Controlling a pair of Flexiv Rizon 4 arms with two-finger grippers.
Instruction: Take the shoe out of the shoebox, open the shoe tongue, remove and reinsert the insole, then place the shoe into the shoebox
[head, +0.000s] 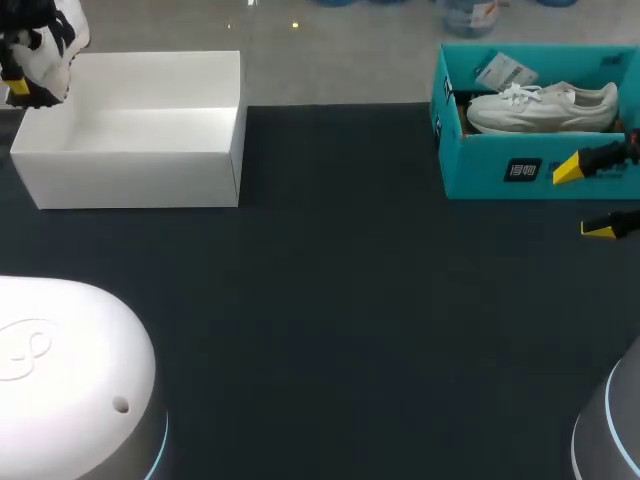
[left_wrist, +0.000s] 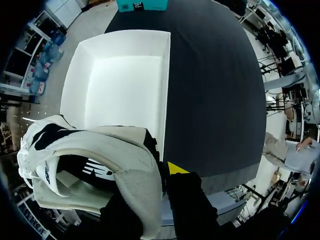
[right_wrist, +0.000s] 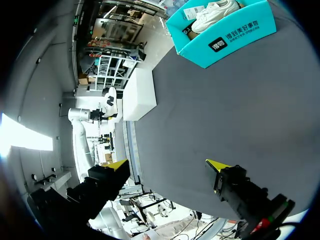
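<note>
Upper left of the head view: left gripper (head: 18, 85) is clamped on the black-and-white shoe (head: 48, 45), held up at the far left corner of the white shoebox (head: 135, 150). Box is open-topped, nothing inside as far as can be seen. It sits on the dark table (head: 330, 320), upper left. Over to the upper right: teal box (head: 500, 170) w/ a white sneaker (head: 545, 105) lying on its side inside, plus a paper tag near the box's back wall. Right gripper (head: 588, 198) comes in at the right edge, just in front of the teal box, yellow tips well apart, nothing between them.

Left wrist view: shoe (left_wrist: 95, 170) fills the space around the fingers, collar and black lining facing the cam. One yellow fingertip (left_wrist: 176, 168) shows against the shoe's side; the other is hidden behind the shoe. White shoebox (left_wrist: 120, 85) lies ahead of and below the shoe. Teal box (left_wrist: 142, 5) is far ahead at the table's other end.

Right wrist view: right gripper (right_wrist: 167, 165) wide open over bare tabletop, holding nothing. Teal box (right_wrist: 227, 35) is far ahead, sneaker (right_wrist: 215, 12) visible inside. White shoebox (right_wrist: 140, 95) is off at the table's far side, w/ the left arm and the shoe (right_wrist: 109, 100) just beside it.
</note>
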